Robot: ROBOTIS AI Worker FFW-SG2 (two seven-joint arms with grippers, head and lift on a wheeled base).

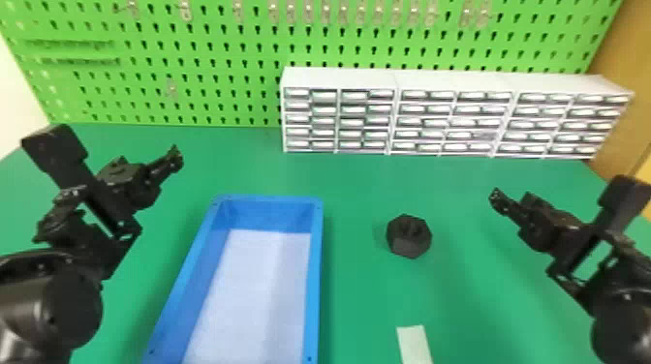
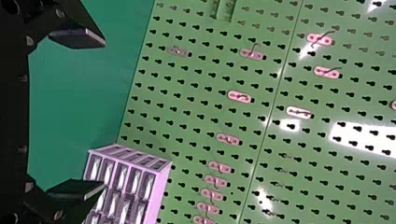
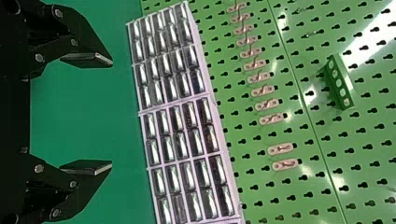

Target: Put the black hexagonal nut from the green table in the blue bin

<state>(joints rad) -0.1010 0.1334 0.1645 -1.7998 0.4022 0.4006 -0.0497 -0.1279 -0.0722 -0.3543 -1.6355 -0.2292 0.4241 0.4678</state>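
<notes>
Black nut (image 1: 409, 235) right of the bin (image 1: 315, 280)
The right hand (image 3: 111, 113), spread wide, should straddle it low and square before closing.

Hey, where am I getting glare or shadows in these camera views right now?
Left wrist view: white glare patches on the pegboard; right wrist view: a bright streak across the pegboard, beside a green holder; head view: soft, darker shadowing on the green table, to the right of the black hexagonal nut.
</notes>
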